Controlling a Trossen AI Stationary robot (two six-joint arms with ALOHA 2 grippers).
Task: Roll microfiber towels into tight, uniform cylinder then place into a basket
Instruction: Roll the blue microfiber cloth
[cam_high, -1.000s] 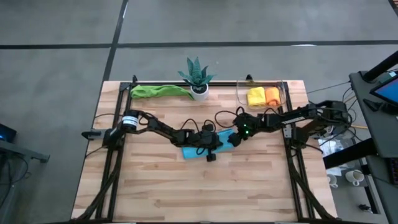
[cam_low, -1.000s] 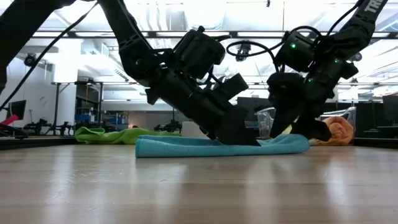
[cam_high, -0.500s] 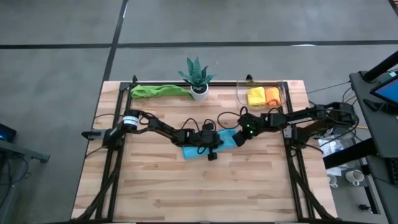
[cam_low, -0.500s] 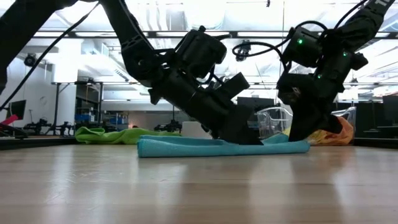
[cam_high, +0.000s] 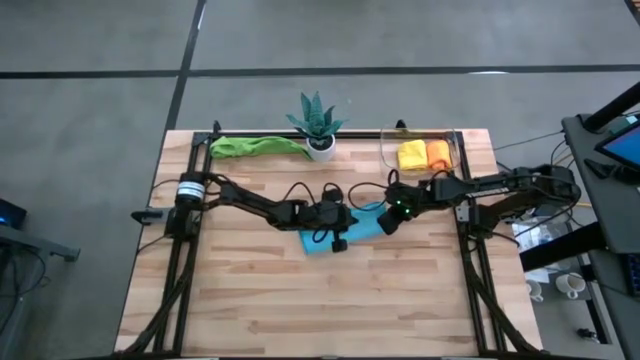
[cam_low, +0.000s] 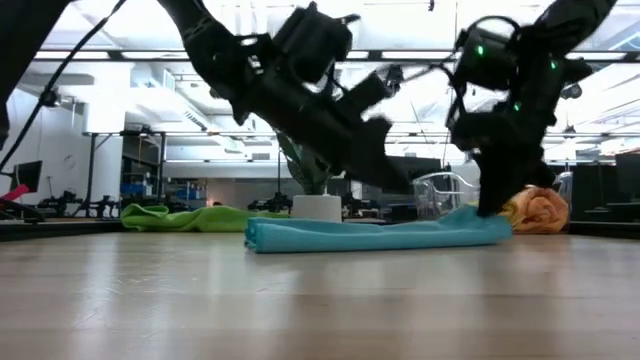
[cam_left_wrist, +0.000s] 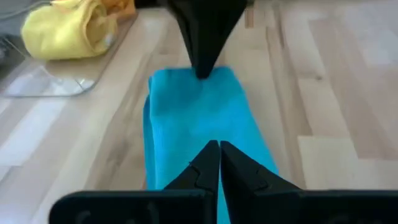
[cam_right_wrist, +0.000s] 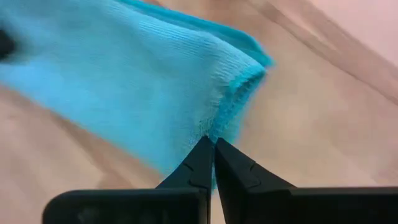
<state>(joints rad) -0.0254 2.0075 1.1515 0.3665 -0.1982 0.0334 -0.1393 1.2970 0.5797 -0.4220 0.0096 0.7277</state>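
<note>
- Overhead view: my two arms meet at the middle of the wooden surface (cam_high: 250, 290) over the light blue towel (cam_high: 352, 236), which lies folded into a strip there. My left gripper (cam_high: 338, 222) is at the strip's left part, my right gripper (cam_high: 388, 220) at its right end. The basket (cam_high: 456, 152) sits at the far right corner with a yellow towel (cam_high: 411, 154) and an orange towel (cam_high: 438, 152) inside. A green towel (cam_high: 255, 146) lies along the far edge, beside the potted plant (cam_high: 318, 124).
- Table-height view: the blue strip lies on the surface with its right end lifted a little. My right fingers (cam_low: 492, 205) hold its right end; my left gripper hangs above the strip, apart from it.
- Left wrist view: my left fingers (cam_left_wrist: 205, 167) are pressed together with nothing between them, over the blue towel. My other arm's fingers touch its far end.
- Right wrist view: my right fingers (cam_right_wrist: 200, 163) are closed tight, pinching the folded edge of the blue towel.
</note>
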